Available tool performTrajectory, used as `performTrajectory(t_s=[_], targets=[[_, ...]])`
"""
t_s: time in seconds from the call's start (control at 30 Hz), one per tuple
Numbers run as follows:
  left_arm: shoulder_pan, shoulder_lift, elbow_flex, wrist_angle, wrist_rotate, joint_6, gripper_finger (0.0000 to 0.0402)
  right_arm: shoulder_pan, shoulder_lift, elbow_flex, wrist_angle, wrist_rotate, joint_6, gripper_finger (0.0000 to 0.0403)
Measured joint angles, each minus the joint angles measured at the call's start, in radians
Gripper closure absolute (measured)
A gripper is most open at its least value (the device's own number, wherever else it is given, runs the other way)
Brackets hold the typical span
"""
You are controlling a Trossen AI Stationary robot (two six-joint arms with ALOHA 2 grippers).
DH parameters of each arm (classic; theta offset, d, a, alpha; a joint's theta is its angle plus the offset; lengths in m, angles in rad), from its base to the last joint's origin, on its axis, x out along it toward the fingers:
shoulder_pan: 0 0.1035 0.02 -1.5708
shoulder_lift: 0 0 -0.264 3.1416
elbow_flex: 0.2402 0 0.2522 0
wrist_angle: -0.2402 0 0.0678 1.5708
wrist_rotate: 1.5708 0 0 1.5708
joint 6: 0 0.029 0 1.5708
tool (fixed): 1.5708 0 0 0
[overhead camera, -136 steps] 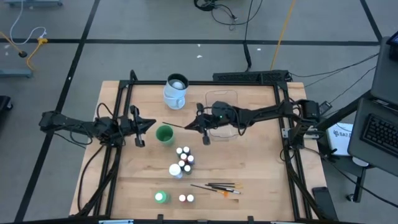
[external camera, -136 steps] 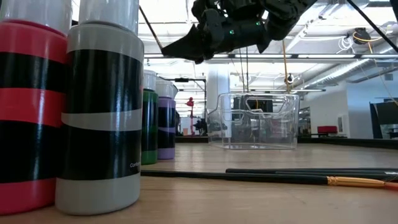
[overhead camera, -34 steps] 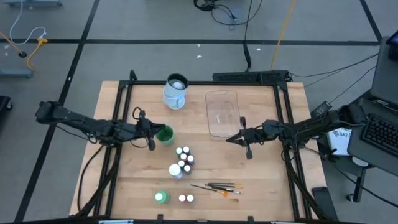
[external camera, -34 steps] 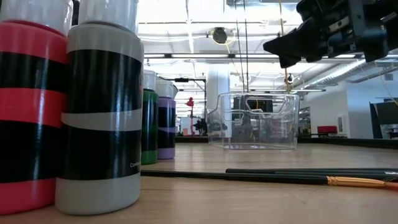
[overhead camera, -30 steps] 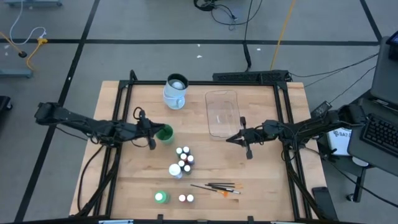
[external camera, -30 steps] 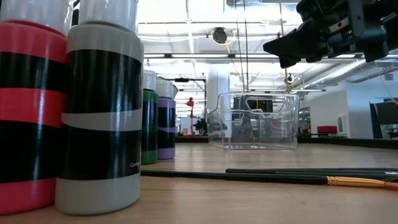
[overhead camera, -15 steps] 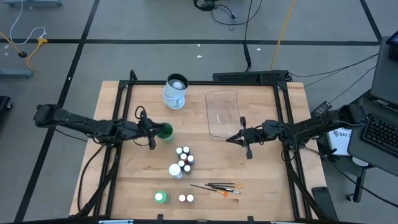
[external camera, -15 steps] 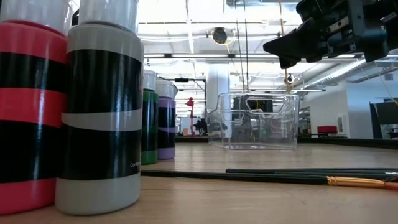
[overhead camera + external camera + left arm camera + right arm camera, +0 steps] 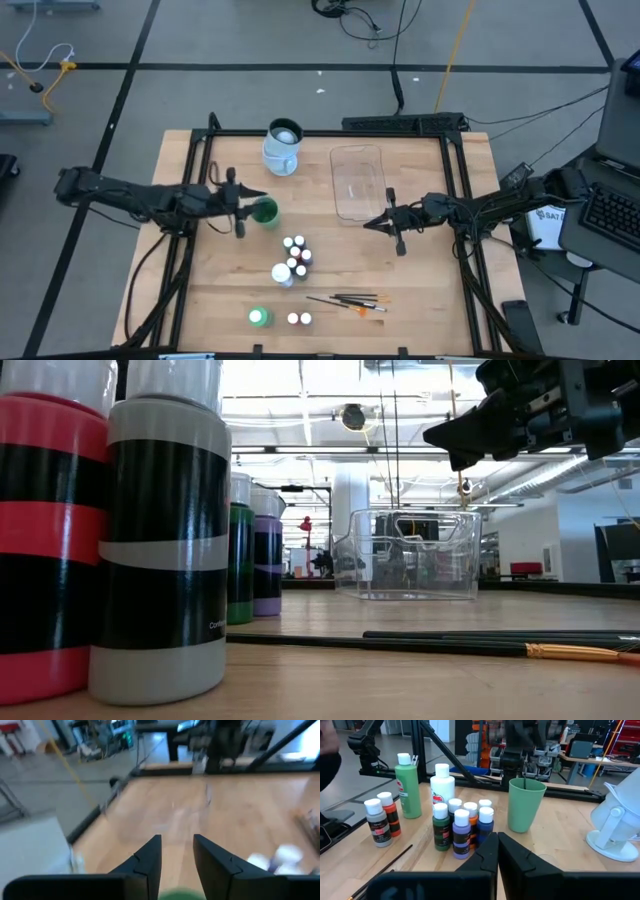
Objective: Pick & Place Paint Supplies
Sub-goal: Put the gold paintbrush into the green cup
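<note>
Left hand: the left hand (image 9: 248, 205) hovers at the rim of the green plastic cup (image 9: 265, 213) on the left half of the table; its two dark fingers (image 9: 150, 857) stand a little apart with nothing between them. Whether a fingertip touches the cup I cannot tell.
Green cup up close: only a blurred green sliver (image 9: 176, 894) shows at the edge of the left wrist view; the rest is cut off.
Right hand: the right hand (image 9: 371, 222) hangs above the wooden table (image 9: 420, 290) just beside the clear rectangular plastic tray (image 9: 359, 182), clenched and empty, its fingers (image 9: 485, 854) pressed together.
Small bottles: a cluster of tiny white-capped paint bottles (image 9: 296, 252) stands mid-table, between the two hands and nearer the front edge; single colours are hard to read from above.
Taller bottles: the tall white bottle (image 9: 442, 787) stands in that cluster; the tall green bottle (image 9: 259, 318) stands apart by the front edge, near two more small bottles (image 9: 299, 319).
Brushes: thin dark- and orange-handled brushes (image 9: 352, 301) lie flat near the front edge; in the low view their handles run out of the picture.
Low view: two huge, cropped bottles (image 9: 165, 540) block the left side, caps cut off.
White jug: a white plastic jug (image 9: 283, 146) stands at the far edge, next to the tray.
Tray contents: through its walls (image 9: 415, 555) I cannot tell if anything lies inside.
</note>
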Motion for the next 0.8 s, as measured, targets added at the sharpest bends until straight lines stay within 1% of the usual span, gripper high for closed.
performTrajectory(t_s=[0.03,0.13,0.17,0.2,0.3,0.33,0.37,0.43,0.5,0.6,0.67,0.73,0.8], targets=[[-0.01,-0.007,0.042,-0.045,0.027,0.001,0.0283,0.0,0.0,0.0,-0.003,0.0,0.0,0.0403],[-0.056,-0.015,0.137,-0.148,0.212,-0.006,0.0289,0.0,0.0,0.0,-0.017,-0.001,0.0,0.0403],[-0.08,-0.015,0.15,-0.16,0.241,-0.003,0.0297,0.0,0.0,0.0,-0.02,-0.001,0.0,0.0403],[-0.109,-0.013,0.154,-0.16,0.242,0.003,0.0308,0.0,0.0,0.0,-0.023,-0.001,0.0,0.0402],[-0.193,-0.012,0.13,-0.159,0.147,0.053,0.0364,0.0,0.0,0.0,-0.025,-0.001,0.0,0.04],[-0.217,-0.013,0.109,-0.135,0.128,0.078,0.0382,0.0,0.0,0.0,-0.025,-0.001,0.0,0.0399],[-0.236,-0.015,0.079,-0.089,0.127,0.106,0.0391,0.0,0.0,0.0,-0.025,-0.001,0.0,0.0399],[-0.271,-0.023,-0.003,0.045,0.148,0.173,0.039,0.0,0.0,0.0,-0.025,-0.001,-0.001,0.04],[-0.294,-0.038,-0.084,0.163,0.128,0.199,0.0395,0.0,0.0,0.0,-0.025,0.002,-0.005,0.0402],[-0.293,-0.102,-0.183,0.26,-0.018,0.216,0.0398,0.0,0.0,0.0,-0.015,0.018,-0.005,0.0402],[-0.278,-0.182,-0.213,0.262,-0.064,0.237,0.0399,0.0,0.0,0.0,-0.016,0.027,-0.005,0.0402],[-0.252,-0.272,-0.217,0.232,-0.032,0.256,0.04,0.0,0.0,0.0,-0.016,0.028,-0.005,0.0402],[-0.217,-0.352,-0.213,0.146,-0.01,0.254,0.04,0.0,0.0,0.0,-0.013,0.027,-0.007,0.0402]])
